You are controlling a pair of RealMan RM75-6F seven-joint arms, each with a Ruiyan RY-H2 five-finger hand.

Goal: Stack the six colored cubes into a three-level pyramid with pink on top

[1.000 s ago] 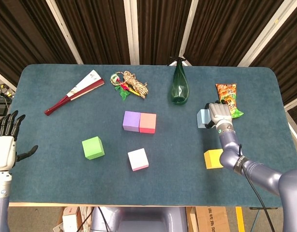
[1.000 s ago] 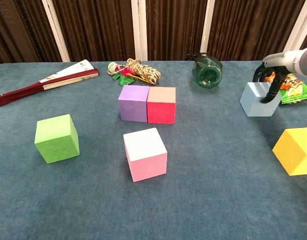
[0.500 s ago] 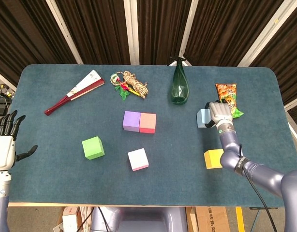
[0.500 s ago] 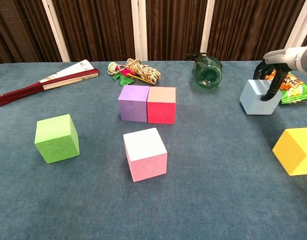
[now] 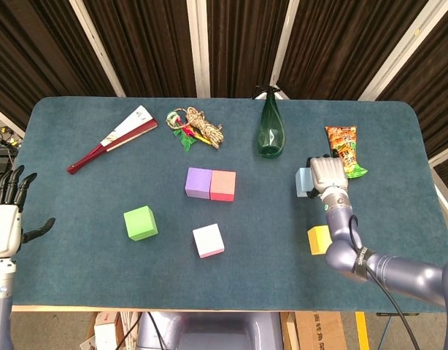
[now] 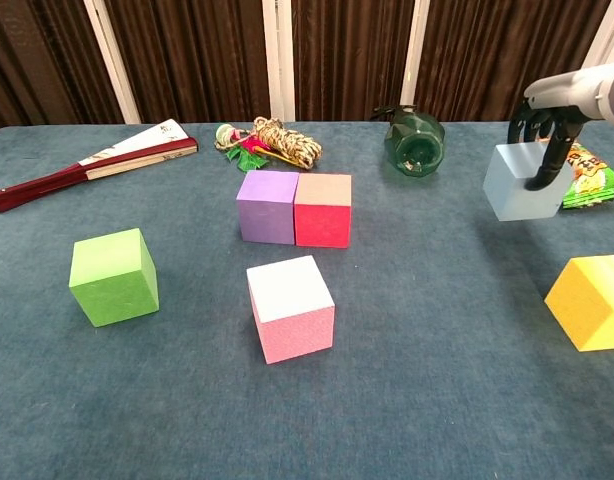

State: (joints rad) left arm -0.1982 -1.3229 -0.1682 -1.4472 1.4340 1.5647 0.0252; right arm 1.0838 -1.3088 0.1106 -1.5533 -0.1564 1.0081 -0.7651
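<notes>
My right hand [image 5: 327, 173] [image 6: 543, 128] grips the light blue cube [image 5: 304, 182] [image 6: 518, 181] and holds it just above the table at the right. The purple cube [image 5: 198, 182] [image 6: 267, 206] and red cube [image 5: 222, 185] [image 6: 323, 209] sit side by side, touching, mid-table. In front of them lies the pink cube [image 5: 209, 240] [image 6: 291, 307]; the green cube [image 5: 140, 222] [image 6: 113, 276] is to the left. The yellow cube [image 5: 318, 239] [image 6: 591, 301] lies at the right, partly behind my right arm. At the table's left edge my left hand [image 5: 6, 217] is open, holding nothing.
A folded fan [image 5: 112, 138] [image 6: 91, 164], a rope bundle [image 5: 196, 127] [image 6: 271, 141] and a green bottle [image 5: 271, 130] [image 6: 414, 141] lie along the far side. A snack bag [image 5: 344, 149] [image 6: 587, 170] lies just behind my right hand.
My right hand has lifted the light blue cube off the table and shifted it slightly left. The left hand and other cubes have not moved.
</notes>
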